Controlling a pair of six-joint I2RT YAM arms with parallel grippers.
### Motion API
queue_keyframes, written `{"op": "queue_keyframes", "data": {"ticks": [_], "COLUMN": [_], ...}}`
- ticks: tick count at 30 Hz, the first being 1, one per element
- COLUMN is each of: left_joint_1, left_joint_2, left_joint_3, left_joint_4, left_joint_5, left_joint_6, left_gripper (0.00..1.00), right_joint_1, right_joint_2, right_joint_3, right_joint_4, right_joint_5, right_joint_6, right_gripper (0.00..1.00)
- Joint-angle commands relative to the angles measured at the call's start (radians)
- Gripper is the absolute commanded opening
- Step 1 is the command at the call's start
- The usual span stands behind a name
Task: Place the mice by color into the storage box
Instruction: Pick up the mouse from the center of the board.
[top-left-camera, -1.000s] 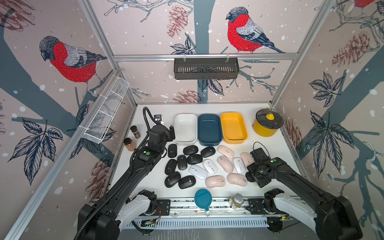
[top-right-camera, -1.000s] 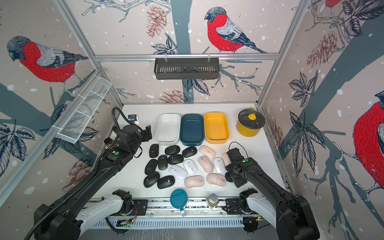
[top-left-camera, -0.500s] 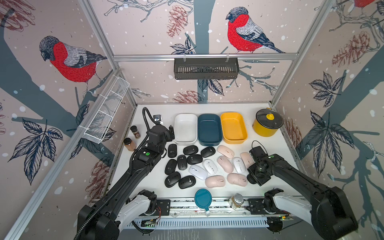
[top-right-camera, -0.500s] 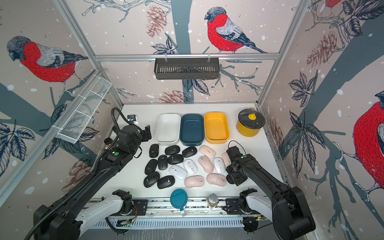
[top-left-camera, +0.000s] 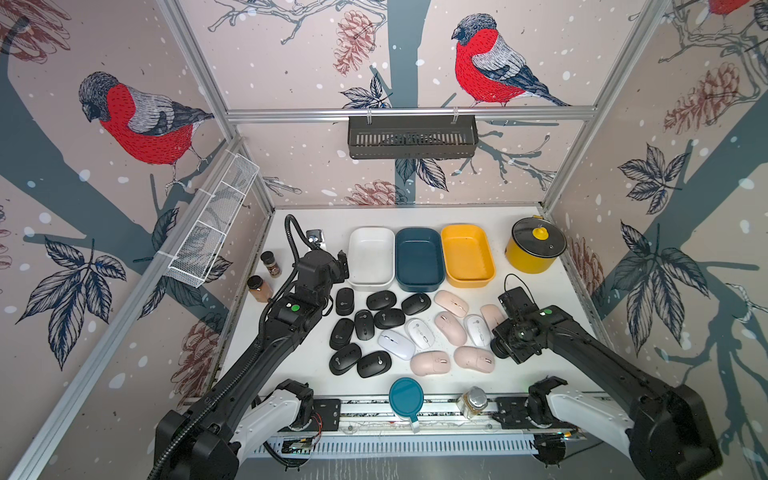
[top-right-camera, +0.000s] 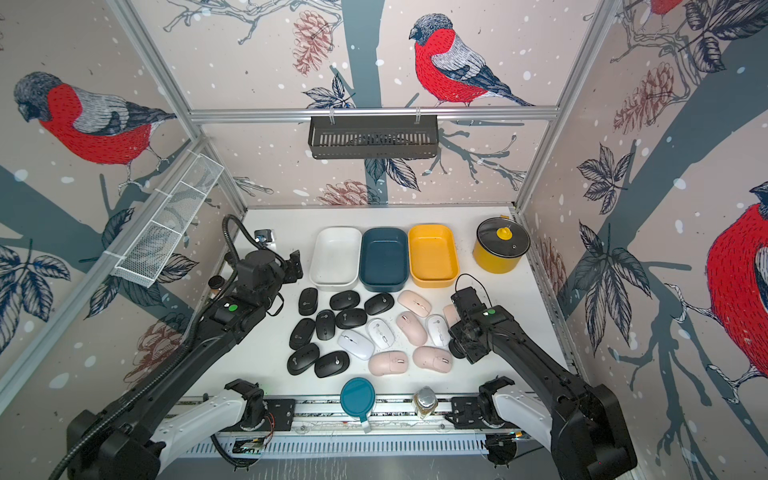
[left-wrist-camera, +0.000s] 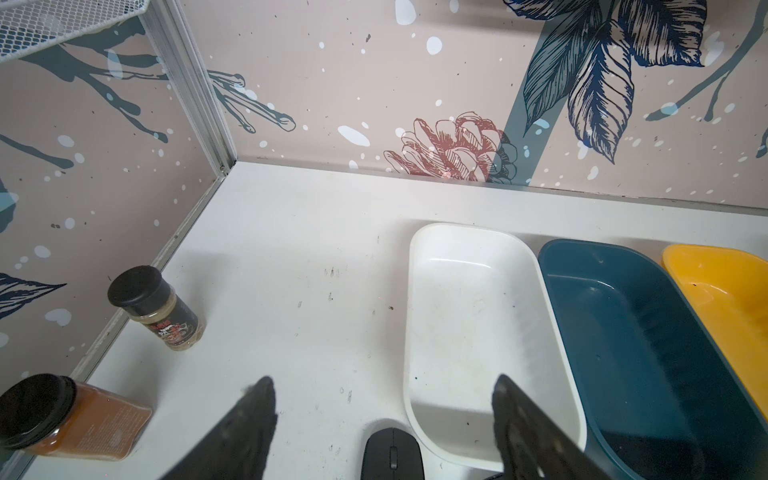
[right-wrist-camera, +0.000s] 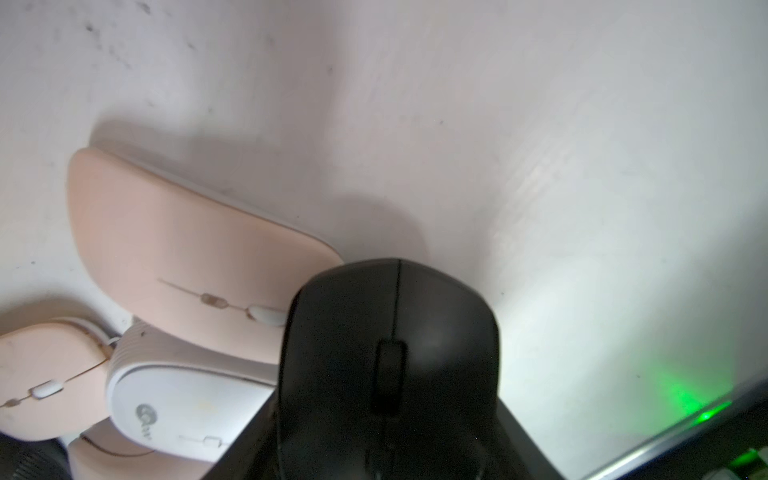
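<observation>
With my right gripper (top-left-camera: 510, 340) closed around a black mouse (right-wrist-camera: 388, 365) beside the pink mice (right-wrist-camera: 178, 249), and my left gripper (left-wrist-camera: 382, 384) spread wide by the white tray (left-wrist-camera: 465, 332), I must next lift clear and carry, probably to the navy tray (top-left-camera: 419, 257).

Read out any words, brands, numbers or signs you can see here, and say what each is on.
Nothing reads clearly.
Clear spice jar with black lid: red print on a black label, too blurred to read.
White oval plastic mouse: round grey logo, too blurred to read.
Amber jar with black lid: faint print, unreadable.
Matte black oval mouse: no lettering shows.
Other black mice: pale marks, too small to read.
</observation>
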Motion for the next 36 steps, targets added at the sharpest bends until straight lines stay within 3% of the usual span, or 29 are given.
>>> {"op": "queue_keyframes", "data": {"ticks": [1, 11, 26, 36], "left_joint_1": [0.001, 0.000, 0.001, 0.001], "left_joint_2": [-0.006, 0.012, 0.012, 0.015], "left_joint_3": [0.002, 0.006, 0.005, 0.009], "left_joint_4": [0.021, 0.018, 0.015, 0.011], "left_joint_5": [-0.007, -0.006, -0.028, -0.036], "left_joint_6": [0.000, -0.001, 0.008, 0.011], "left_gripper": [0.80, 0.80, 0.80, 0.81], "right_joint_1": [0.020, 0.087, 0.285, 0.354], "right_joint_2": [-0.022, 0.004, 0.261, 0.401], "right_joint_3": [0.022, 0.100, 0.383, 0.488], "right_joint_4": [-0.054, -0.043, 0.043, 0.231], "right_joint_5": [0.037, 0.106, 0.288, 0.356], "right_joint_6": [0.029, -0.031, -0.214, -0.401], "right_gripper": [0.53, 0.51, 0.50, 0.50]}}
